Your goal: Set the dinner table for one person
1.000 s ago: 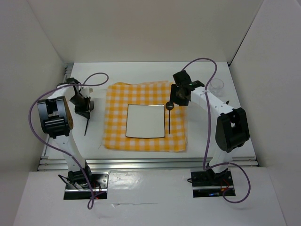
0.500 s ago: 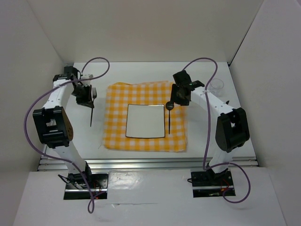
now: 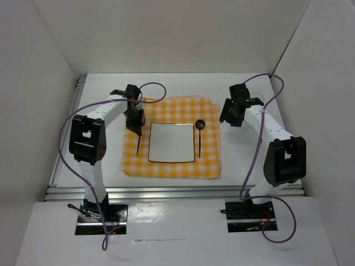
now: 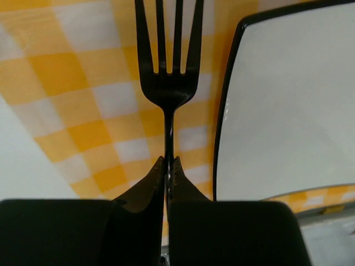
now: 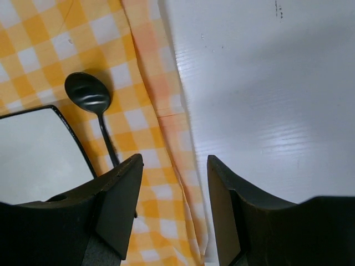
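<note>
Big plain white matte dinner table (image 3: pixel 177 84) lies under both grippers. It's rigid and fixed, nothing to grab there imo. The yellow-and-white checked cloth (image 3: pixel 166 169) below the left gripper (image 4: pixel 167 166) looks soft, prob bunches if dragged. White square plate (image 3: pixel 172 142) is just right of its jaws. They pinch the thin black fork (image 4: pixel 168 83) by the handle, tines fwd. It looks light, stiff, slick, could swivel. Right gripper (image 5: pixel 175 163) is spread and empty, black spoon (image 5: pixel 87 93) ahead-left of it.

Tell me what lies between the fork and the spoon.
The white square plate, resting on the checked cloth. The fork in the left gripper is by its left edge, the spoon by its right. The top external view shows this.
</note>
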